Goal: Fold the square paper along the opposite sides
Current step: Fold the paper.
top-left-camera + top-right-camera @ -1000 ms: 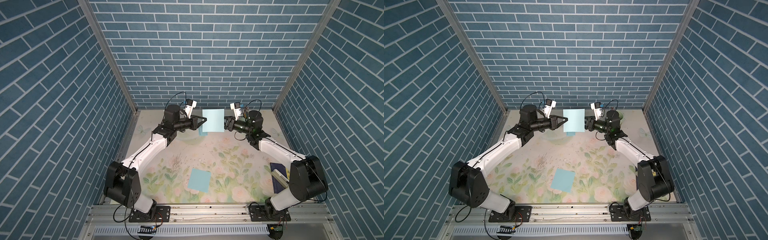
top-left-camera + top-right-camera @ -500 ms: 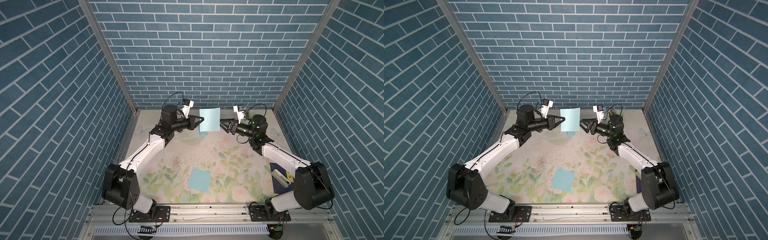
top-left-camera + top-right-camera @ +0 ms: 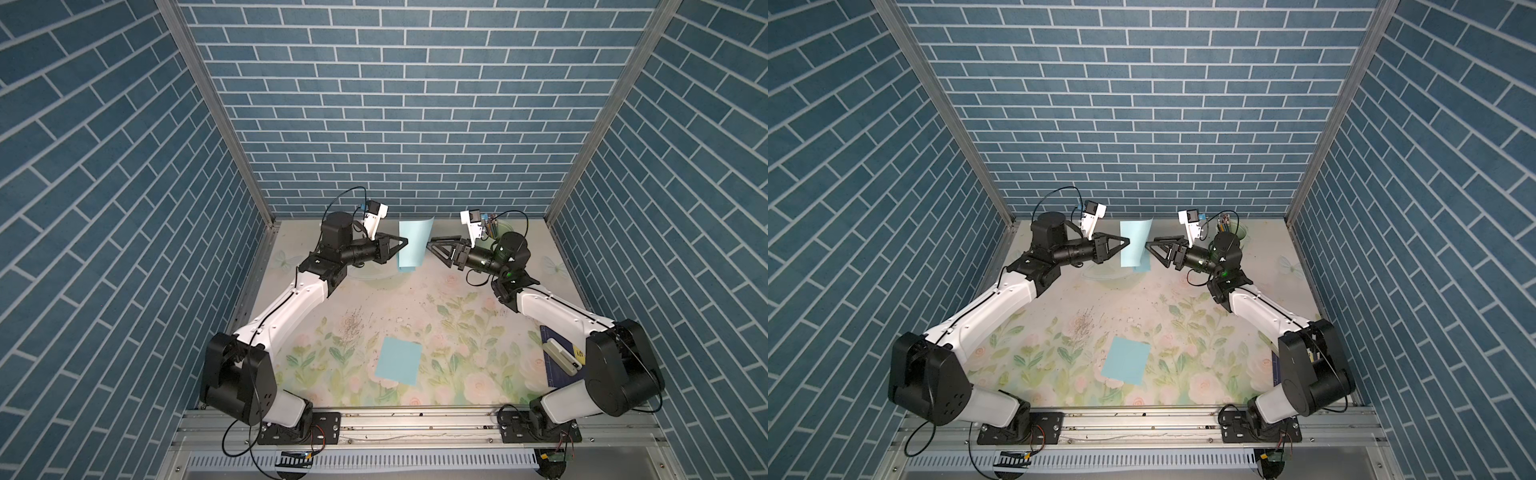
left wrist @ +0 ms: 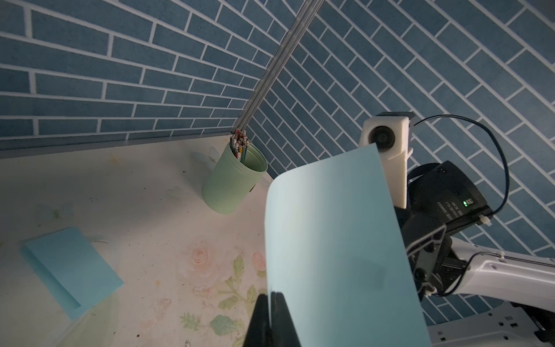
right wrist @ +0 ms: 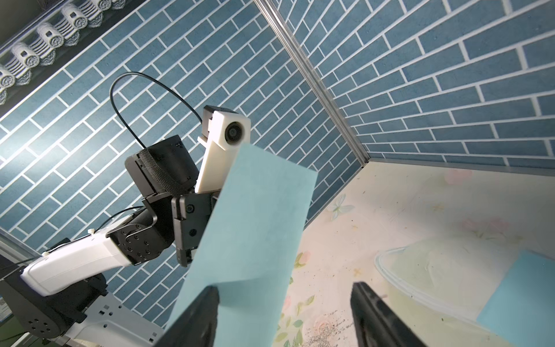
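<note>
Above the far bench (image 3: 415, 299), the right gripper (image 3: 433, 244) has just let go and drawn back, jaws spread. The square paper (image 3: 415, 249) now hangs upright between the arms from the left gripper (image 3: 405, 241) alone, pinched at its left edge, likely freeing the right arm to re-grasp for the fold.

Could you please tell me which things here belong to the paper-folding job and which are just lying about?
Job in hand:
- held blue paper
- left gripper, shut on it
- right gripper, open beside it

Lying about:
- flat blue sheet
- green pencil cup
- dark pad
</note>
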### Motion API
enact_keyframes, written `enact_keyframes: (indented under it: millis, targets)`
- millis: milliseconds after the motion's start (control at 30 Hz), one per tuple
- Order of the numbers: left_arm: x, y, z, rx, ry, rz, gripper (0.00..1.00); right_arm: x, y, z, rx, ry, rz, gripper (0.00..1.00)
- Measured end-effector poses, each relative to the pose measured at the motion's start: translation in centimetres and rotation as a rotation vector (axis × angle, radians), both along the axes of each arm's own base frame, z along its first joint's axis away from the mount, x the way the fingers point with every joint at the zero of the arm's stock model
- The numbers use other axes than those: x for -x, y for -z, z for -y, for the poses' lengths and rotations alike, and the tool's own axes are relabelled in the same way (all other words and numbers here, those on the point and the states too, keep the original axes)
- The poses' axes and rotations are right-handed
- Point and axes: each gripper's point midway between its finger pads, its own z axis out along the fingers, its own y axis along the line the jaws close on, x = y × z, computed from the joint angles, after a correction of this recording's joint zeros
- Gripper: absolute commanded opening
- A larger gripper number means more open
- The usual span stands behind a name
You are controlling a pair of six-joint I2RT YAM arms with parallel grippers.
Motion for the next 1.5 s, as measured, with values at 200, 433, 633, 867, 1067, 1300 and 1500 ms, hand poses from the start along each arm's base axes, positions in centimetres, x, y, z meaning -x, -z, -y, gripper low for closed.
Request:
enact_keyframes:
  millis: [200,433,633,867,1067,1300,1500]
  targets:
    - [0.3,-0.2,-0.1,0.002,0.003,0.004,0.0,0.3,0.2,-1.6,-0.012,-0.043,-0.016,0.79]
    - [0.7,-0.7,-0.1,0.007,0.015,0.018,0.0,1.3,0.0,-3.4,-0.019,-0.12,-0.008,0.76]
    - [1.3,-1.3,0.1,0.021,0.045,0.027,0.0,2.3,-0.5,-4.1,-0.049,-0.189,-0.001,0.68]
    - [1.9,-2.1,0.2,0.037,0.072,0.044,0.0,3.1,-1.0,-4.3,-0.067,-0.242,0.002,0.56]
    - [2.2,-2.1,0.3,0.041,0.087,0.044,0.0,3.5,-1.4,-4.3,-0.073,-0.264,0.01,0.4]
    - [2.4,-2.3,0.3,0.044,0.096,0.047,0.02,3.7,-1.3,-4.4,-0.071,-0.279,-0.003,0.31]
    - [2.8,-2.9,0.2,0.048,0.101,0.061,0.05,3.9,-1.4,-4.3,-0.073,-0.289,-0.005,0.23]
